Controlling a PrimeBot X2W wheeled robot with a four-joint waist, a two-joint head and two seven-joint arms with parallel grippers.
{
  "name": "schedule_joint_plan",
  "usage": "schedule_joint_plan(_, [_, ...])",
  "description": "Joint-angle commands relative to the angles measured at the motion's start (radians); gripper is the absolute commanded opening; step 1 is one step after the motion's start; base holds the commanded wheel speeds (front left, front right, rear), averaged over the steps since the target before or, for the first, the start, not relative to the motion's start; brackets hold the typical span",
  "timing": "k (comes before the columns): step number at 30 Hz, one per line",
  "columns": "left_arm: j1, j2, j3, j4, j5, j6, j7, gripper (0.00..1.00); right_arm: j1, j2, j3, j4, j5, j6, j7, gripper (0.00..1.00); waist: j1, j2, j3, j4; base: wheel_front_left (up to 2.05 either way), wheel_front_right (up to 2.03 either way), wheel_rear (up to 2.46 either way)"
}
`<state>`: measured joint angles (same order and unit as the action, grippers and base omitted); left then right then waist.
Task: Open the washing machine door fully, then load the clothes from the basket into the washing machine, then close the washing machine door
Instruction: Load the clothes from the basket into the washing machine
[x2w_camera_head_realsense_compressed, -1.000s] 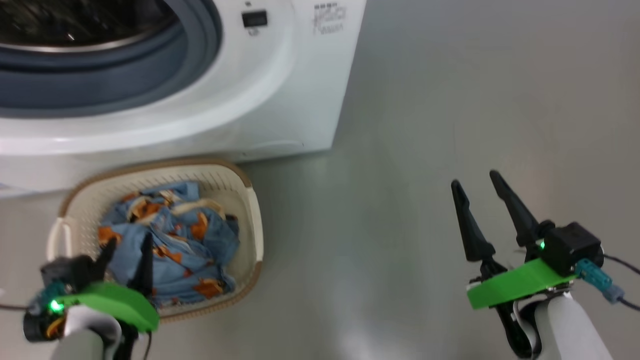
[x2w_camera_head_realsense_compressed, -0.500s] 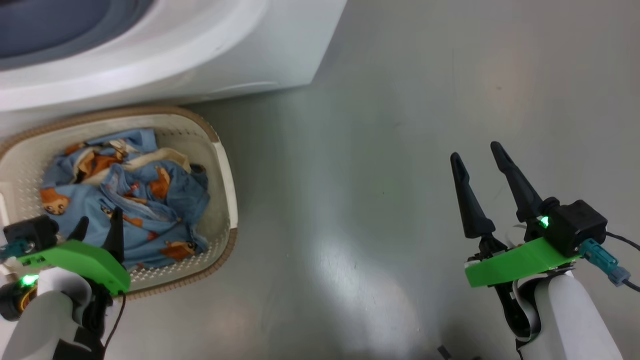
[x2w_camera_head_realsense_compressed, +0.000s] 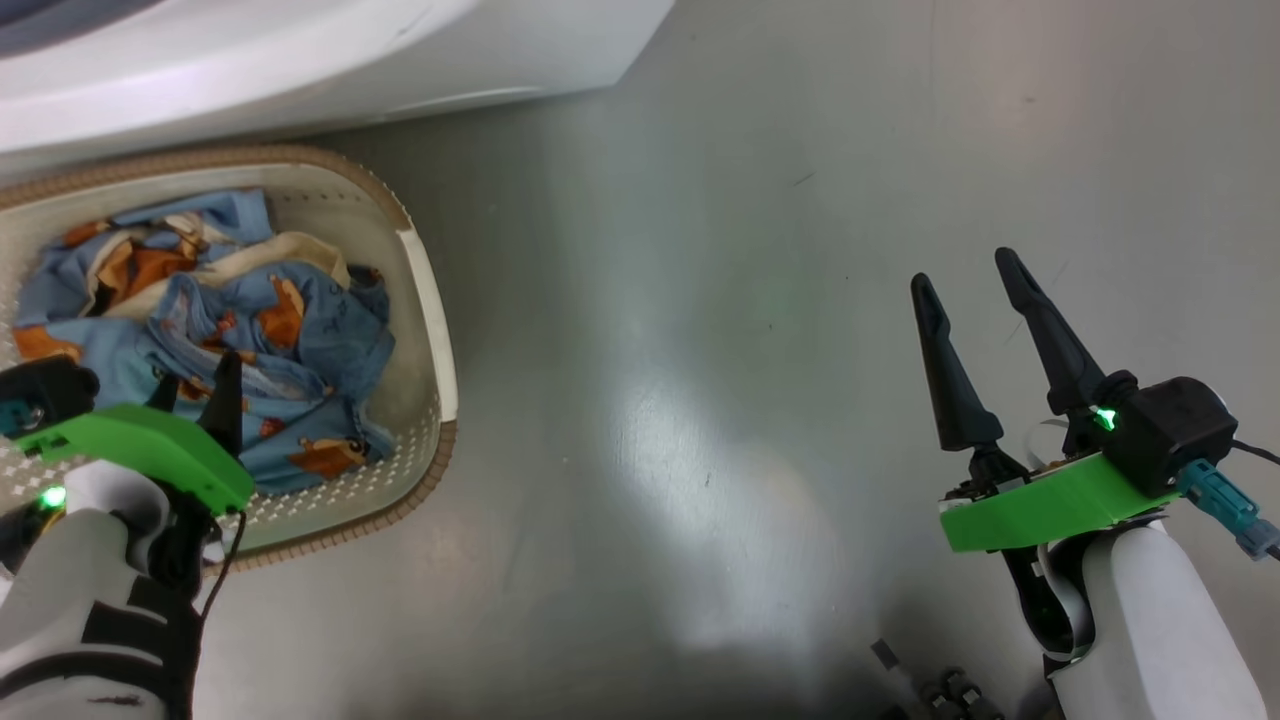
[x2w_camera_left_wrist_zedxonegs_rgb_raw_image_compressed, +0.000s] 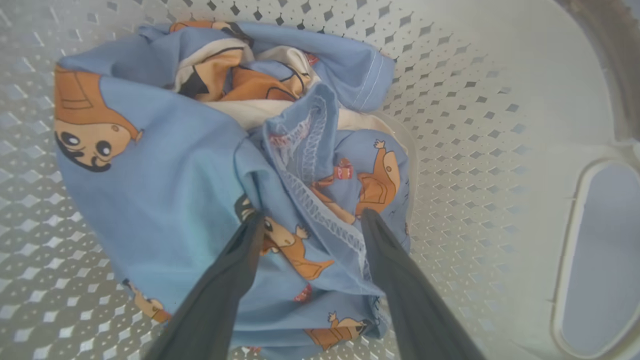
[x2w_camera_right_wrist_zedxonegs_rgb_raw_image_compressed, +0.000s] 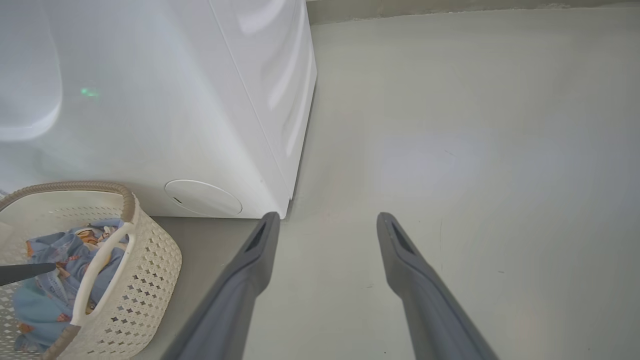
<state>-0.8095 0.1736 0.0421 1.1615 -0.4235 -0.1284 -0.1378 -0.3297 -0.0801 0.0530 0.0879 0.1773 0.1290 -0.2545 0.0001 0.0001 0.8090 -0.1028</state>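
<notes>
The clothes (x2w_camera_left_wrist_zedxonegs_rgb_raw_image_compressed: 200, 165) sit bunched in one heap in the basket (x2w_camera_head_realsense_compressed: 428, 300): blue w/ orange print, some white lining showing near the top of the heap. In the left wrist view a stitched hem fold stands up from the pile & runs approx along the line of the fingers, passing btwn the two tips & ending lower down, at the right-hand finger.

That's the key relation. The left end effector (x2w_camera_left_wrist_zedxonegs_rgb_raw_image_compressed: 312, 217) is over the basket, pointing down into the heap, jaws spread wide, one finger either side of that fold. Tips look level w/ the cloth surface; can't tell if they're touching or just above. Nothing held yet.

So the cloth lies straight ahead of the left fingers. By my read no sideways shift is needed: push a bit deeper, then close across the fold. The fold's long axis runs along the fingers rather than across, so a shallow pinch might catch just the hem, not the bulk.

The basket stands on the floor (x2w_camera_head_realsense_compressed: 700, 350), just in front of the washing machine (x2w_camera_head_realsense_compressed: 300, 60), near its front corner. The right end effector (x2w_camera_head_realsense_compressed: 962, 268) is well apart from the basket, over the floor, jaws open & empty, pointing away from the clothes. The left arm is clearly the nearer one for the pick.
</notes>
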Motion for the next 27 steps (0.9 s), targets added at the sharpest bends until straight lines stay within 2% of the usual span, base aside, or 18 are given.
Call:
schedule_joint_plan(1, [0.012, 0.042, 0.007, -0.002, -0.025, -0.002, 0.008, 1.0, 0.021, -0.007, 0.025, -0.027, -0.006, 0.002, -0.007, 1.0, -0.0001, -0.0001, 0.023, 0.003, 0.0, 0.0, 0.0])
schedule_joint_plan(16, [-0.103, 0.066, -0.045, 0.081, -0.074, -0.002, 0.019, 1.0, 0.05, -0.053, 0.024, -0.08, -0.009, 0.002, -0.007, 1.0, -0.0001, -0.0001, 0.093, -0.005, 0.0, 0.0, 0.0])
schedule_joint_plan(27, [-0.155, 0.046, -0.073, 0.114, -0.066, 0.016, 0.018, 1.0, 0.078, -0.064, 0.002, -0.116, -0.009, 0.002, -0.007, 1.0, -0.0001, -0.0001, 0.121, -0.002, 0.0, 0.0, 0.0])
